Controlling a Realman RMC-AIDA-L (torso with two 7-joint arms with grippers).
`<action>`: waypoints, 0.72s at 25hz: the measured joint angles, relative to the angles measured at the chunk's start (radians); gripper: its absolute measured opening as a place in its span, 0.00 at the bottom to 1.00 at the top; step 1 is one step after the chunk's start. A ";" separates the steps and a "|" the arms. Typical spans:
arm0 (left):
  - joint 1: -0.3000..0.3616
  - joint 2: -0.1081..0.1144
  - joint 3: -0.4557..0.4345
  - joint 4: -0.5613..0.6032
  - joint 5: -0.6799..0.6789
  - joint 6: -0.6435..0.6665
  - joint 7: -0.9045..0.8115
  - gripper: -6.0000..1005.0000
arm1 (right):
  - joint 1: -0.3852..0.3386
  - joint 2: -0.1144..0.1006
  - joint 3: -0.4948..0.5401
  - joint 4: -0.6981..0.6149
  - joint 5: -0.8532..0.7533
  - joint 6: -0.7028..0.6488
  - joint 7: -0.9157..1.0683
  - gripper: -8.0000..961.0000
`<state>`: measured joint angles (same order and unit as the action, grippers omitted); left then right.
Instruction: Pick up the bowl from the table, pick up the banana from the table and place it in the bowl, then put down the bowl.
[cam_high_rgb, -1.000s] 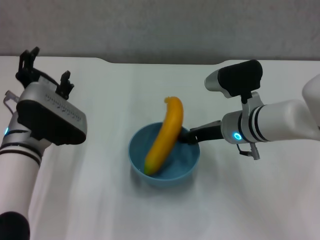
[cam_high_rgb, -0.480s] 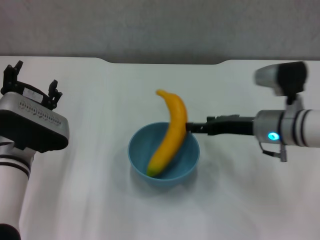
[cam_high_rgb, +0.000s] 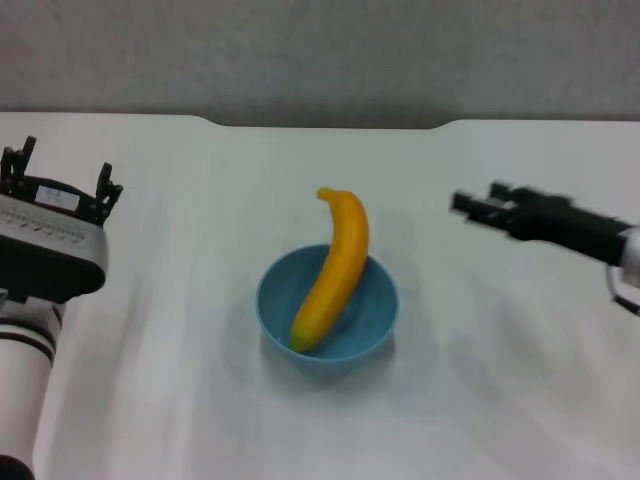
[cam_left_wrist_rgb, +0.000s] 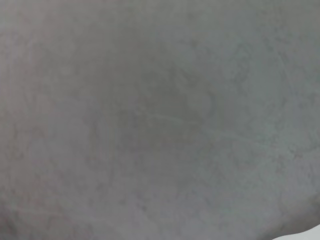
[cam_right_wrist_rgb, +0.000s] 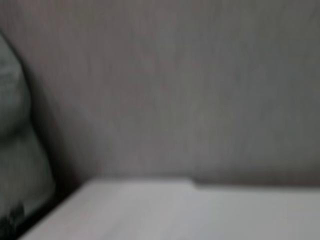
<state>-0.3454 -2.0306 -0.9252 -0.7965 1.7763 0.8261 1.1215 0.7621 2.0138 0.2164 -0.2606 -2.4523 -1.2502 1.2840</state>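
Note:
The light-blue bowl (cam_high_rgb: 372, 318) stands on the white table (cam_high_rgb: 520, 400) at its middle. The yellow-orange banana (cam_high_rgb: 335, 268) lies in it, lower end on the bowl's floor, upper part leaning over the far rim with the stem up. My right gripper (cam_high_rgb: 476, 205) is empty and open, off to the right of the bowl and apart from it. My left gripper (cam_high_rgb: 62, 172) is open and empty at the far left. Neither wrist view shows the bowl or the banana.
The table's far edge has a shallow notch (cam_high_rgb: 330, 122) behind the bowl, with a grey wall beyond. The right wrist view shows the wall and a strip of table (cam_right_wrist_rgb: 200, 210). The left wrist view shows only grey wall.
My right gripper has let go of the banana and pulled back to the right. The banana still leans against the far rim. My left arm has drawn back to the left.

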 joint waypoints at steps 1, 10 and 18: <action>0.002 0.001 0.000 0.000 -0.002 -0.002 -0.030 0.89 | -0.031 0.000 0.001 -0.008 0.057 -0.042 -0.040 0.90; 0.009 0.005 -0.012 -0.002 0.002 -0.062 -0.177 0.89 | -0.267 0.002 0.004 0.104 0.509 -0.175 -0.326 0.89; 0.012 0.006 -0.003 0.003 0.003 -0.092 -0.193 0.89 | -0.362 0.005 0.005 0.278 0.762 -0.177 -0.533 0.89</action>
<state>-0.3331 -2.0248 -0.9285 -0.7937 1.7797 0.7341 0.9284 0.4006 2.0183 0.2213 0.0170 -1.6901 -1.4270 0.7510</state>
